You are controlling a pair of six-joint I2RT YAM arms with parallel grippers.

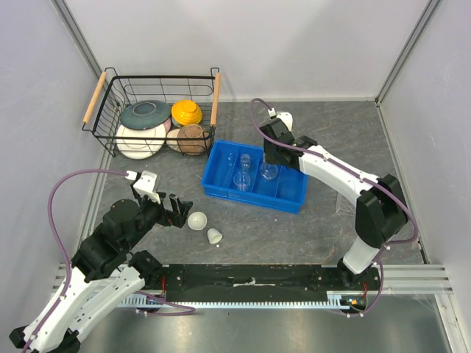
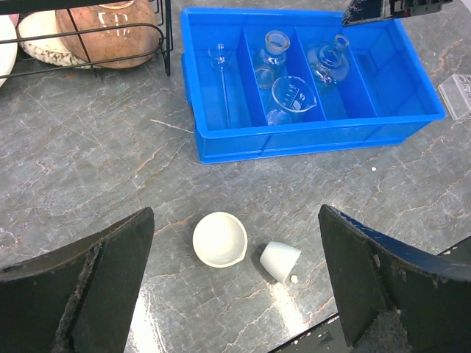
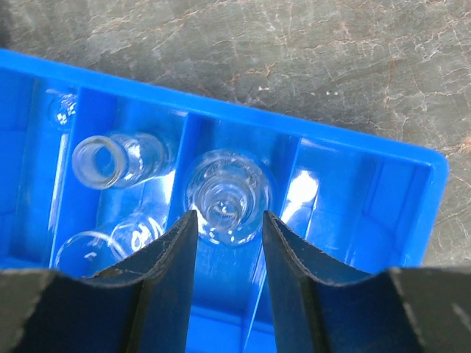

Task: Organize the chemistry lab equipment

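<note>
My right gripper (image 3: pixel 228 218) hangs over the blue tray (image 3: pixel 368 184), jaws partly open and gripping nothing. In the right wrist view its two dark fingers (image 3: pixel 169 279) stand either side of the neck of a clear round flask (image 3: pixel 224 198), with a sliver of gap on each side. In the left wrist view that flask stands upright in the tray's third compartment from the left. The second compartment holds a conical flask (image 2: pixel 270 62) and, nearer the camera, a beaker (image 2: pixel 293 94). The leftmost holds a thin-stemmed glass funnel (image 2: pixel 218 55).

My left gripper (image 2: pixel 235 218) is spread wide and holds nothing, over the grey table (image 2: pixel 88 162). Low in the frame, between its fingers, an upright white cup (image 2: pixel 219 239) sits just left of a tipped white cup (image 2: pixel 280 260); they are not touching.

In the upper left of the top view, a wire basket (image 1: pixel 110 110) holds coloured dishes (image 1: pixel 186 112).
</note>
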